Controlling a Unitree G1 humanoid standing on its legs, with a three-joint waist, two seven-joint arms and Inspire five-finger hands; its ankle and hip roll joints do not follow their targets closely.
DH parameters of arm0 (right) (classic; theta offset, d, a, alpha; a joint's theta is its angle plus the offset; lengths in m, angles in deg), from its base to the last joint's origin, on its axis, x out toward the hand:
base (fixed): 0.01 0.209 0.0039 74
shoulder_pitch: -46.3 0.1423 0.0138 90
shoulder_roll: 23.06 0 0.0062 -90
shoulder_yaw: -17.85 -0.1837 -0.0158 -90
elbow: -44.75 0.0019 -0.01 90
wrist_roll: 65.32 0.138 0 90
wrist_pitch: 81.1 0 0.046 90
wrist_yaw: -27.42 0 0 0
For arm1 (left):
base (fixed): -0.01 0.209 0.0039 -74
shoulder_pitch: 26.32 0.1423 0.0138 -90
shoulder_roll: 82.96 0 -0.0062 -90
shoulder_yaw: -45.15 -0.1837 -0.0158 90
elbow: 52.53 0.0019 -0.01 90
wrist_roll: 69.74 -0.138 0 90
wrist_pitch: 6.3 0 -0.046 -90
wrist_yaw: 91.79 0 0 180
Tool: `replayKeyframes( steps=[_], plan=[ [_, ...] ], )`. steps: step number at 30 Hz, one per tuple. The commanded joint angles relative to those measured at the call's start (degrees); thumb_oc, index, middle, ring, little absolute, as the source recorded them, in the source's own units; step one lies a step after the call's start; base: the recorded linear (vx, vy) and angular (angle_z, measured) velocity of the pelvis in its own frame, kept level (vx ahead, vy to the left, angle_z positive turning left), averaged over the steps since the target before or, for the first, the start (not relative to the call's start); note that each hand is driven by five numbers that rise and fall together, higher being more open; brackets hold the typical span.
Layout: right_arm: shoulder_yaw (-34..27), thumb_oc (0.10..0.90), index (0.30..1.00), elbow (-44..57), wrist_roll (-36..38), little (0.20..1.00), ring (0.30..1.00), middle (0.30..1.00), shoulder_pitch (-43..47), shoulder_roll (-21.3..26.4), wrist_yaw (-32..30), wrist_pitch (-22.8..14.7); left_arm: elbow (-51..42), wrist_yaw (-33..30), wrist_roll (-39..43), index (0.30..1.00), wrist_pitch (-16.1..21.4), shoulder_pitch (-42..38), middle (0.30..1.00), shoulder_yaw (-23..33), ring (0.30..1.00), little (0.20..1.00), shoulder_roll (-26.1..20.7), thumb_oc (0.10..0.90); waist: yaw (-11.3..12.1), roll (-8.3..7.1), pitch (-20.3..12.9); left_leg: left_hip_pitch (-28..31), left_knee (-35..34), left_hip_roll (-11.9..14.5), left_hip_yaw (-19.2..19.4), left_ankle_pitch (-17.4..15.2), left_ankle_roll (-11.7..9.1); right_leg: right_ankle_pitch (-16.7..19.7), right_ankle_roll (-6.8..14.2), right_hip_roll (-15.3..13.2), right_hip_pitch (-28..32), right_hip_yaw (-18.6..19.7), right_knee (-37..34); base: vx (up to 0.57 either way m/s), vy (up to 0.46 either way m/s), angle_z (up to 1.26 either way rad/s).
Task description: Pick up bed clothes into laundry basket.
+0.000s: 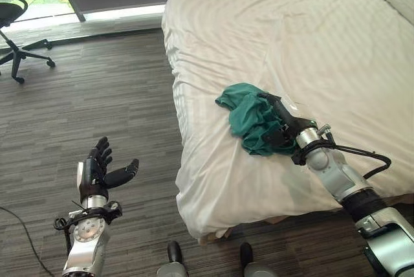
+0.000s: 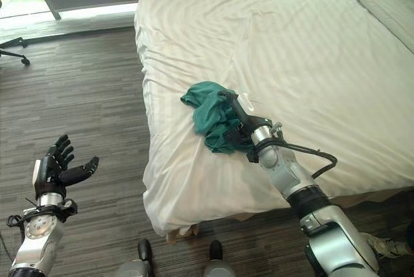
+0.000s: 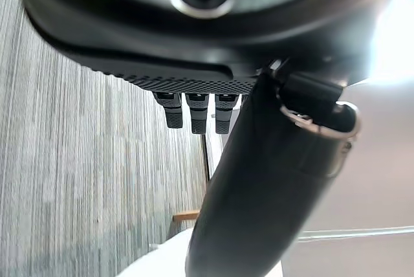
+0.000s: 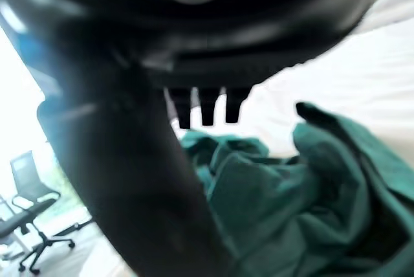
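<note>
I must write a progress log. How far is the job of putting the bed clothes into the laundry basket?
Nothing looks done yet: the green cloth still lies on the bed. In hand: the right hand rests on the cloth, grip unclear. The left hand hangs open over the floor. Left: lift the cloth and put it into a basket.

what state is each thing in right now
green cloth: crumpled in a heap on the bed, near its left side, right hand on it
bed: covered by a wrinkled white sheet
right hand: resting on the cloth, fingers straight, not curled round it
left hand: open, raised over the floor, holding nothing
office chair: upright on the floor by the window
</note>
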Motion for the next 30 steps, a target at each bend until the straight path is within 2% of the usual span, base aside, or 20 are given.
replayKeyframes(
  steps=[1, 2, 3, 6, 8, 11, 19, 23, 24, 26, 28, 29, 30],
  plan=[
    [-0.43, 0.800, 0.900, 0.60, 2.27, 0.900, 0.900, 0.900, 10.44, -2.60, -2.62, -1.72, 0.14, -1.45, 1.83, 0.900, 6.12, -6.73, 0.900, 3.36, 0.900, 0.900, -6.92, 0.800, -0.27, -3.97, -0.38, 2.46, 0.11, 0.67, 2.65, -2.25, -3.33, -6.58, 1.10, -3.86, 2.28, -1.67, 2.29, -0.05, -0.049, -0.02],
    [-0.31, 0.624, 0.636, -0.13, 2.83, 0.636, 0.636, 0.636, 10.47, -3.39, -2.57, -1.71, 0.64, -1.53, 1.82, 0.900, 6.11, -6.93, 0.900, 3.47, 0.900, 0.900, -7.08, 0.800, -0.20, -3.79, 0.06, 2.00, 0.07, 0.83, 2.67, -1.95, -3.47, -6.48, 1.00, -3.70, 1.78, -1.79, 2.24, -0.04, -0.043, -0.01],
    [-0.16, 0.400, 0.300, -0.88, 3.28, 0.300, 0.300, 0.300, 10.32, -4.27, -2.56, -1.67, 0.88, -1.55, 1.74, 0.900, 6.10, -7.21, 0.900, 3.25, 0.900, 0.900, -7.13, 0.800, -0.17, -3.65, 0.38, 1.57, 0.07, 0.97, 2.57, -1.72, -3.59, -6.39, 0.92, -3.50, 1.52, -1.89, 2.01, -0.09, -0.073, 0.00],
    [-0.08, 0.400, 0.300, -4.40, 4.75, 0.300, 0.300, 0.300, 9.68, -5.68, -2.50, -1.48, 1.16, -1.68, 1.28, 0.900, 6.25, -8.54, 0.900, 2.27, 0.900, 0.900, -7.12, 0.800, -0.13, -3.11, 1.53, -0.04, 0.07, 1.53, 2.70, -1.08, -4.01, -6.04, 0.81, -2.90, 0.25, -2.46, 1.42, -0.07, -0.054, 0.02],
    [0.59, 0.400, 0.300, -4.18, 4.74, 0.300, 0.300, 0.300, 9.28, -6.42, -1.89, -0.94, 2.12, -3.23, -2.38, 0.900, 5.17, -10.45, 0.900, 0.87, 0.900, 0.900, -8.37, 0.800, -0.70, -3.09, 1.59, -0.19, 0.07, 1.80, 3.21, -0.96, -4.18, -5.95, 0.92, -2.57, 0.06, -2.49, 1.30, 0.00, 0.000, 0.00],
    [1.91, 0.400, 0.300, -5.02, 3.54, 0.300, 0.300, 0.300, 11.39, -6.90, -2.27, -0.62, 3.51, -3.57, 0.39, 0.900, 5.97, -14.13, 0.900, 3.04, 0.900, 0.900, -9.12, 0.800, -1.00, -2.74, 0.73, 0.47, 0.07, 1.81, 3.45, -1.18, -4.24, -5.71, 1.14, -2.57, 0.48, -2.38, 1.25, -0.01, 0.045, -0.01],
    [2.07, 0.400, 0.300, -3.40, 3.89, 0.300, 0.300, 0.300, 18.64, -4.61, -3.45, 0.08, 7.13, -4.68, 2.12, 0.900, 6.18, -18.42, 0.900, 1.46, 0.900, 0.900, -11.60, 0.800, -1.69, -4.08, -1.94, 2.74, 0.07, 1.00, 3.55, -2.67, -3.60, -4.88, 1.99, -3.68, 1.82, -1.70, 1.51, 0.00, 0.059, -0.01],
    [0.67, 0.400, 0.300, -2.18, 4.73, 0.300, 0.300, 0.300, 24.62, 0.93, -5.32, 0.05, 6.94, -5.21, 2.11, 0.900, 6.42, -19.02, 0.900, 2.18, 0.900, 0.900, -13.94, 0.800, -1.87, -5.65, -4.60, 3.63, 0.10, 0.48, 3.72, -3.56, -3.14, -3.90, 3.01, -4.65, 2.23, -1.57, 1.71, 0.02, 0.067, -0.05],
    [0.67, 0.400, 0.300, -2.14, 4.78, 0.300, 0.300, 0.300, 24.68, 0.98, -5.29, 0.08, 6.88, -5.20, 2.11, 0.900, 6.39, -19.02, 0.900, 2.23, 0.900, 0.900, -13.93, 0.800, -1.86, -5.66, -4.55, 3.63, 0.12, 0.43, 3.75, -3.60, -3.11, -3.91, 3.05, -4.70, 2.23, -1.55, 1.71, 0.00, 0.088, -0.06],
    [-0.73, 0.400, 0.300, -0.44, 5.03, 0.300, 0.300, 0.300, 25.65, 4.56, -6.48, 0.06, 5.26, -5.92, 1.32, 0.900, 6.67, -18.92, 0.900, 3.20, 0.900, 0.900, -15.69, 0.800, -2.31, -6.56, -5.67, 3.97, 0.19, -0.01, 3.55, -4.23, -2.70, -3.44, 3.57, -5.23, 2.12, -1.34, 2.37, 0.01, 0.090, -0.08],
    [-1.62, 0.400, 0.300, 0.77, 5.14, 0.300, 0.300, 0.300, 25.31, 6.05, -6.89, 0.11, 4.69, -6.23, 1.04, 0.900, 6.76, -18.90, 0.900, 3.55, 0.900, 0.900, -16.19, 0.800, -2.59, -6.86, -6.01, 3.99, 0.23, -0.20, 3.52, -4.40, -2.54, -3.34, 3.81, -5.45, 2.12, -1.24, 2.53, 0.03, 0.077, -0.04],
    [-4.80, 0.400, 0.300, 3.21, 5.35, 0.300, 0.300, 0.300, 22.70, 8.23, -8.53, -0.24, 3.36, -6.92, 0.38, 0.900, 6.96, -19.07, 0.900, 4.44, 0.900, 0.900, -16.66, 0.800, -3.54, -7.13, -6.42, 4.18, 0.20, -0.57, 3.59, -4.87, -2.26, -2.84, 4.19, -5.93, 2.08, -1.04, 2.88, 0.02, 0.079, 0.00],
    [-5.42, 0.400, 0.300, 3.71, 5.23, 0.300, 0.300, 0.300, 21.92, 8.30, -8.49, -0.14, 3.22, -7.01, 0.29, 0.900, 6.88, -19.06, 0.900, 4.18, 0.900, 0.900, -16.78, 0.800, -3.38, -7.36, -6.53, 4.15, 0.23, -0.64, 3.54, -4.90, -2.22, -2.85, 4.24, -6.01, 2.09, -1.08, 2.89, 0.05, 0.146, 0.00]
  ],
)
